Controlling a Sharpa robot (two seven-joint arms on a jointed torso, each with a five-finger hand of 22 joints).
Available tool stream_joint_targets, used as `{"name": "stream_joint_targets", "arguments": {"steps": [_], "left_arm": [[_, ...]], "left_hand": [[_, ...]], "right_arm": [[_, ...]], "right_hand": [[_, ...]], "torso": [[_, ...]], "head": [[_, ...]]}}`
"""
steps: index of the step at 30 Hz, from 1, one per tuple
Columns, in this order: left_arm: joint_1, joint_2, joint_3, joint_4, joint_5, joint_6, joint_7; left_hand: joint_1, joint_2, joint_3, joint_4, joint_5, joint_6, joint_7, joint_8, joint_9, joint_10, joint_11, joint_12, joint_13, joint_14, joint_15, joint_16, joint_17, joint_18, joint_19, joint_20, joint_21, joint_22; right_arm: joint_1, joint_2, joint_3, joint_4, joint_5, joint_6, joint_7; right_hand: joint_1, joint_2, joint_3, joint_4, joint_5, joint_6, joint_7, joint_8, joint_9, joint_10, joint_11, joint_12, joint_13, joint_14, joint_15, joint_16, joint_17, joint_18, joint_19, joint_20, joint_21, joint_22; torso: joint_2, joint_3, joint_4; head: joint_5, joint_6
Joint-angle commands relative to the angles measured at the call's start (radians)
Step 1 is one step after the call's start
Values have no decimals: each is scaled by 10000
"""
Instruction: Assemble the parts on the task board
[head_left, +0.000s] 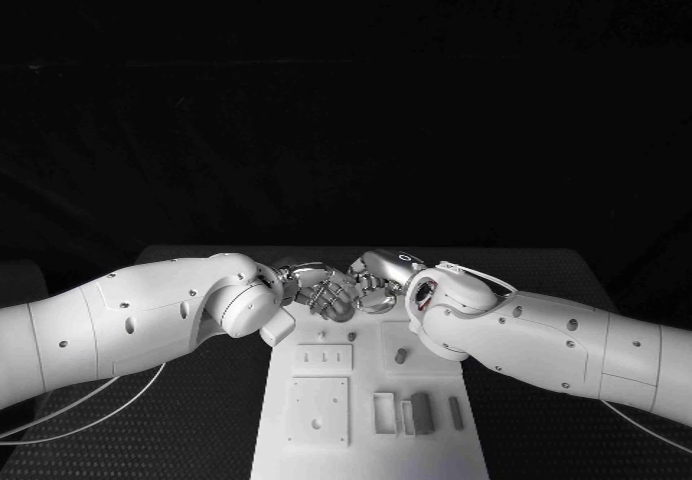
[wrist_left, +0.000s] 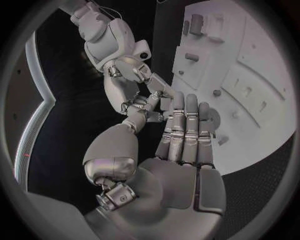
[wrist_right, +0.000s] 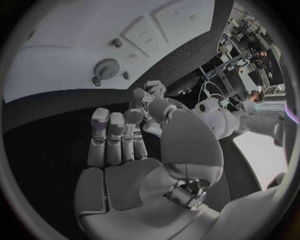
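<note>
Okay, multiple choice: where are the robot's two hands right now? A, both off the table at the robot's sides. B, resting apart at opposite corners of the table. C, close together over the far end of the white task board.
C: in the head view the left hand and right hand meet fingers-to-fingers above the far end of the task board.

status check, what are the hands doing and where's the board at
Left hand and right hand meet fingertip to fingertip over the task board's far end; any held piece can't be made out. Grey parts lie loose on the board. Nothing blocking.
</note>
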Motion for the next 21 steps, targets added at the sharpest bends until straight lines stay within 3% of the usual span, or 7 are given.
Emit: {"name": "stream_joint_targets", "arguments": {"steps": [1,13,21], "left_arm": [[-6,74,12,50,247,163,88],[-6,108,12,16,349,146,-20],[-6,78,12,-21,-135,70,-590]], "left_hand": [[-27,-34,20,58,-59,-44,-3,-15,5,-95,-6,-56,15,-47,-6,-43,-8,-20,-46,12,10,-15],[-27,-39,25,64,-59,-76,8,-31,-2,-105,-1,-60,19,-49,-4,-44,-9,-16,-53,16,13,-14],[-81,-125,-4,103,-60,17,-26,28,23,-45,-30,-19,49,9,-18,-3,9,-8,-45,15,32,-9]], "right_arm": [[1,104,11,62,-54,157,160],[-27,149,11,106,-57,70,180],[-33,102,12,94,-127,65,148]], "right_hand": [[-80,-1,59,-17,54,600,546,34,8,94,10,14,-13,71,-26,19,-11,130,34,-29,41,12],[-90,3,65,-25,58,604,546,26,5,93,10,12,-14,71,-26,17,-12,130,34,-27,38,10],[-91,4,71,-34,61,610,545,23,5,95,9,11,-14,72,-26,16,-13,131,34,-27,36,10]], "torso": [[-1,4,-5],[5,14,5],[2,12,5]], "head": [[6,6],[2,-8],[11,-28]]}}
